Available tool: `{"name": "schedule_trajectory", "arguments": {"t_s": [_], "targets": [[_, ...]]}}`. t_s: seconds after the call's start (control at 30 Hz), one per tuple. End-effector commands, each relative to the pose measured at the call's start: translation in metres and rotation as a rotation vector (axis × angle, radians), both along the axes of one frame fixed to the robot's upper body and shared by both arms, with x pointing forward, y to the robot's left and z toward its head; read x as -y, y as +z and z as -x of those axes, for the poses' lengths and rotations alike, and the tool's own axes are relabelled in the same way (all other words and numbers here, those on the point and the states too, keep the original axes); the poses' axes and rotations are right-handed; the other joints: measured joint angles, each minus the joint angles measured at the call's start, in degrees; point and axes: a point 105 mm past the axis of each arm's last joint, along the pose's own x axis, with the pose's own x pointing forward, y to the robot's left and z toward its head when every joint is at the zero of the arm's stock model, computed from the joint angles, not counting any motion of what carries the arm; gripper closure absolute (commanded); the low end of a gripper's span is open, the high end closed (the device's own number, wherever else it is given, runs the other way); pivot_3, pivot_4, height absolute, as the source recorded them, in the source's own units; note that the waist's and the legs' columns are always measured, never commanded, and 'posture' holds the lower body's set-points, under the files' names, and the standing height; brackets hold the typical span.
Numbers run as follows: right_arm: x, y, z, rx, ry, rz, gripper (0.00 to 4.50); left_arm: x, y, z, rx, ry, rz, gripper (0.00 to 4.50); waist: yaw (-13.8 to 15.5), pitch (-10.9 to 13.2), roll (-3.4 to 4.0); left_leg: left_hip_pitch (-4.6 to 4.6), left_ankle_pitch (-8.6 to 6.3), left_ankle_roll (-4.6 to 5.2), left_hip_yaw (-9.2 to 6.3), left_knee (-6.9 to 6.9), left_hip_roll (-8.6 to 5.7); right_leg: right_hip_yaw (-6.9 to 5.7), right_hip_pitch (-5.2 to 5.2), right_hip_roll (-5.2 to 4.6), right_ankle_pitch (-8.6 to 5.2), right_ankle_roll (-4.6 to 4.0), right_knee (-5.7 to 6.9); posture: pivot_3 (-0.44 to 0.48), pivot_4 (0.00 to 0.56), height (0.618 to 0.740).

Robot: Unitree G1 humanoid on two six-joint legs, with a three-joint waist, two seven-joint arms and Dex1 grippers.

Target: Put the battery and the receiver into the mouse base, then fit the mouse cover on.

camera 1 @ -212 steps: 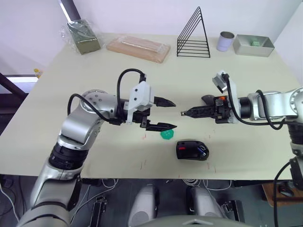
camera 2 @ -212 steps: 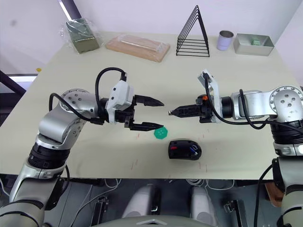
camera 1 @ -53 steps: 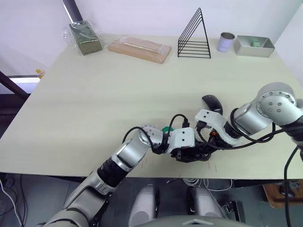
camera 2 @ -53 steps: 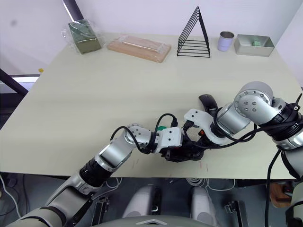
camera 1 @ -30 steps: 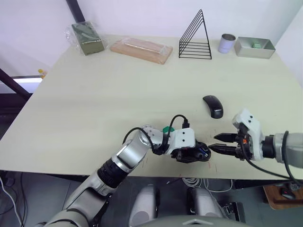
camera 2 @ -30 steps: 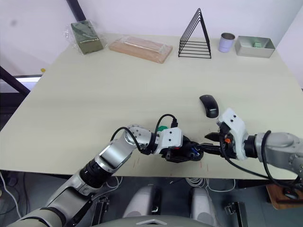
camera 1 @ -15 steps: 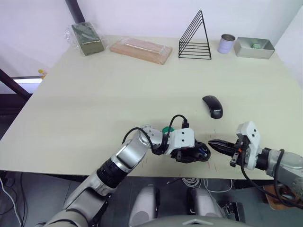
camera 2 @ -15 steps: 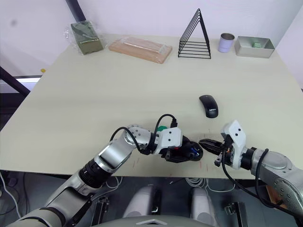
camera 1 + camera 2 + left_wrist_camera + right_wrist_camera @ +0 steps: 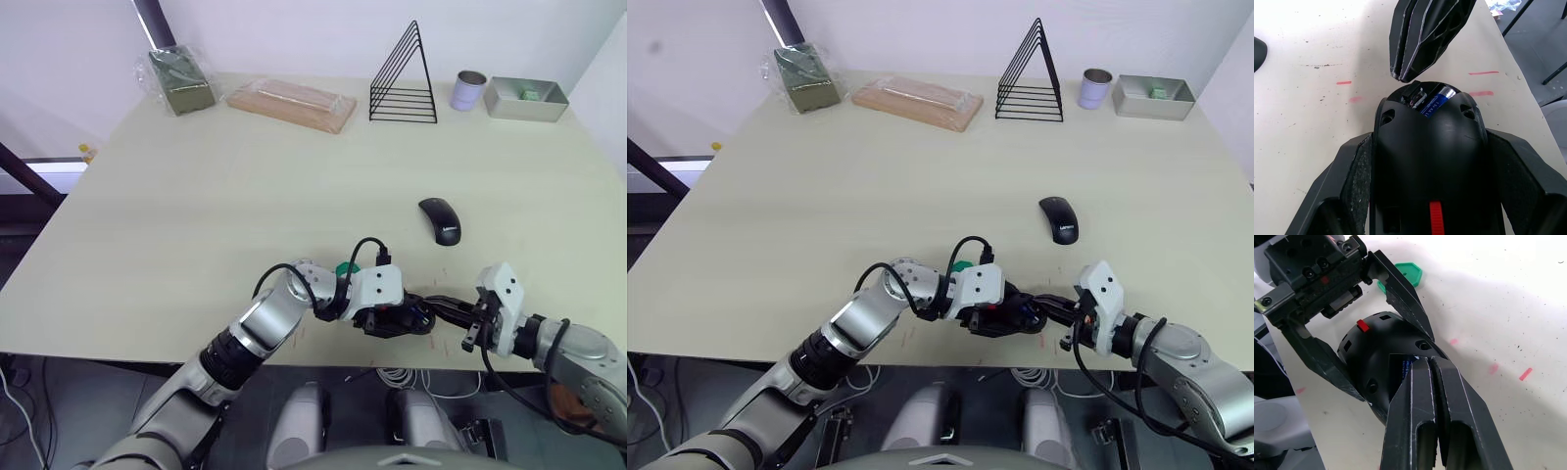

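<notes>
Near table edge (image 9: 147, 323), centre: mouse base (image 9: 1430, 147) clamped between left gripper (image 9: 1428, 161) fingers, battery (image 9: 1436, 102) seated in its open end. Pressing in from the right, right gripper (image 9: 1429, 363), fingers pinched together, tips at the battery slot. Just behind, a green disc (image 9: 1406, 273) near the left gripper. Farther back, well apart, mouse cover (image 9: 440, 219) flat on the table. Receiver: cannot tell where.
</notes>
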Motion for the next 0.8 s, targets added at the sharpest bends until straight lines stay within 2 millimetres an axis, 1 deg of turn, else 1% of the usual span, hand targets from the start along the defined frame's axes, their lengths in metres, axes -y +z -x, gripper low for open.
{"name": "schedule_trajectory", "arguments": {"t_s": [0.03,0.27,0.5,0.8], "targets": [[-0.003,0.004,0.0,0.031,0.018,-0.005,4.41,0.001,0.004,0.002,0.013,-0.003,0.009,1.6,0.0,0.0,0.01,0.0,0.0,0.0,0.0,0.0,0.0,0.0,0.0,0.0,0.0,0.0,0.0,0.0,0.15,0.74],[-0.005,-0.001,0.0,0.019,0.014,0.002,4.41,0.001,0.004,0.002,0.011,0.0,0.009,1.6,-0.01,-0.01,0.02,0.0,0.0,0.0,0.0,0.0,0.0,0.0,0.0,0.0,0.0,0.0,0.01,0.0,0.15,0.74],[-0.003,-0.013,0.004,-0.017,0.007,0.034,4.41,0.001,0.004,0.002,0.01,0.004,0.01,1.6,-0.01,-0.06,0.04,0.03,0.0,0.0,0.0,0.0,0.0,0.0,0.02,0.01,0.0,0.0,0.01,0.0,0.15,0.74],[0.005,-0.032,0.008,-0.053,-0.016,0.089,4.41,0.0,0.003,0.002,0.007,0.009,0.01,1.6,-0.03,-0.25,0.04,0.1,0.0,0.0,-0.01,0.0,0.0,-0.01,0.1,0.02,0.0,0.0,0.01,0.0,0.15,0.74]]}}
